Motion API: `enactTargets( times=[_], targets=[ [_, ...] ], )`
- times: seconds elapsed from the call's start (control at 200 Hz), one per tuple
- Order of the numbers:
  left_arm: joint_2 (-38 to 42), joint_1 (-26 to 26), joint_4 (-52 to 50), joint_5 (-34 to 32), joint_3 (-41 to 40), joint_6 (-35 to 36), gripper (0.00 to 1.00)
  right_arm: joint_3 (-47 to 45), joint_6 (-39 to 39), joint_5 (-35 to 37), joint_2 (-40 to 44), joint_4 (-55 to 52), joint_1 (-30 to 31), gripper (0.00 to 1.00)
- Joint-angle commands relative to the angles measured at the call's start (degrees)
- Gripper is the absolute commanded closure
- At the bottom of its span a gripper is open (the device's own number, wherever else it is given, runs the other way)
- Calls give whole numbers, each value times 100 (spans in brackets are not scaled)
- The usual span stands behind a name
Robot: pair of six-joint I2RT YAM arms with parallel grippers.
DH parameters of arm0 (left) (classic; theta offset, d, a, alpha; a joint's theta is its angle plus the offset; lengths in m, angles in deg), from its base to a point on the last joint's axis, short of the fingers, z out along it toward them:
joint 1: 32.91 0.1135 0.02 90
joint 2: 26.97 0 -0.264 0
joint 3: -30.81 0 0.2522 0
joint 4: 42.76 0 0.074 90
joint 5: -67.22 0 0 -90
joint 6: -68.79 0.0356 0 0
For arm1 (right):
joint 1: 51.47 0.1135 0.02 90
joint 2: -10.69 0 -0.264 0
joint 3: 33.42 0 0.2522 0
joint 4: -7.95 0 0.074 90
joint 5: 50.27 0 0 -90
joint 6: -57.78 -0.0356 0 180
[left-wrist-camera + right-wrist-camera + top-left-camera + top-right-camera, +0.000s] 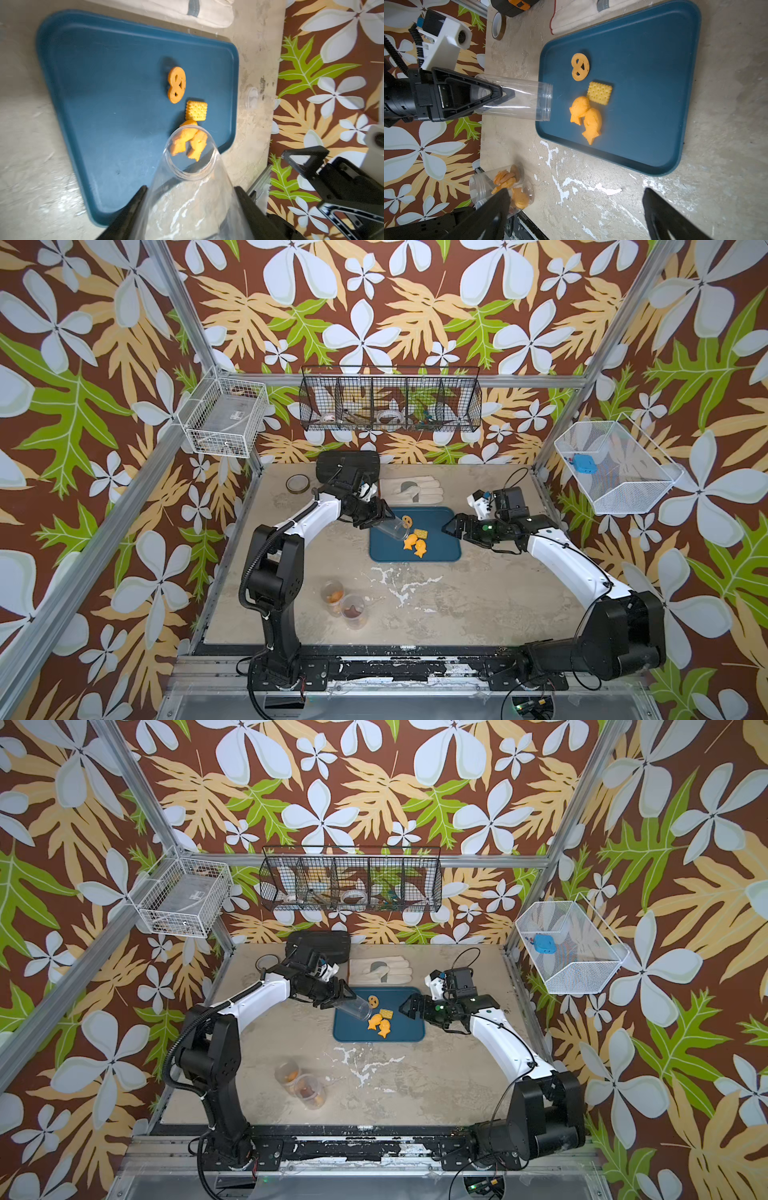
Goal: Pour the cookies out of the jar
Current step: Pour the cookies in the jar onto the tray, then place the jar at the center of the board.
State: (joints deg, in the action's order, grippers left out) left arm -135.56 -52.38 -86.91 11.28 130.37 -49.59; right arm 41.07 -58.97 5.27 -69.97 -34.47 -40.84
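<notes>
1. Near the table's front left corner stand two small clear plastic jars (343,603), close together. Both have orange and brown biscuits inside. If they belong to the job, they are not yet poured.
2. The left gripper (384,517) is clamped on a clear plastic cylinder jar (395,527). One black finger sits on each side of the jar wall. The jar is tipped towards its side, and its open mouth reaches just over the left edge of the dark blue rectangular plastic tray (440,531).
3. In the right wrist view the held jar looks see-through from base to mouth, with nothing left inside. I judge this pour to be done, or all but done.
4. The cookies now lie on the tray just past the jar's mouth:
   - an orange pretzel-shaped biscuit (407,521)
   - a yellow square cracker (420,534)
   - two orange fish-shaped biscuits (415,545), touching each other
5. The right gripper (451,526) hangs at the tray's right edge with its fingers spread wide apart. It holds nothing and appears to touch nothing.
6. What seems left is to right the empty jar and set it down.
</notes>
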Motion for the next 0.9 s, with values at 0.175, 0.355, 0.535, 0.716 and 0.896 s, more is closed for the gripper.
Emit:
enactTargets(
  times=[0.175, 0.355, 0.535, 0.716, 0.896],
  targets=[
    [392, 148, 280, 582, -193, -254, 55, 83, -33, -67, 42, 47, 11, 0],
    [996, 143, 1181, 1127, -892, -1152, 55, 299, -247, -634, 80, 119, 17, 0],
    [2015, 136, 3257, 1573, -1977, -3167, 55, 637, -901, -1406, 168, 543, 31, 0],
    [2747, 145, 6714, 1724, -3238, -6168, 54, 922, -1511, -2032, 229, 1074, 111, 0],
    [2882, 136, 8685, 1816, -3936, -7609, 53, 1317, -1930, -2510, 208, 1652, 520, 0]
  ],
)
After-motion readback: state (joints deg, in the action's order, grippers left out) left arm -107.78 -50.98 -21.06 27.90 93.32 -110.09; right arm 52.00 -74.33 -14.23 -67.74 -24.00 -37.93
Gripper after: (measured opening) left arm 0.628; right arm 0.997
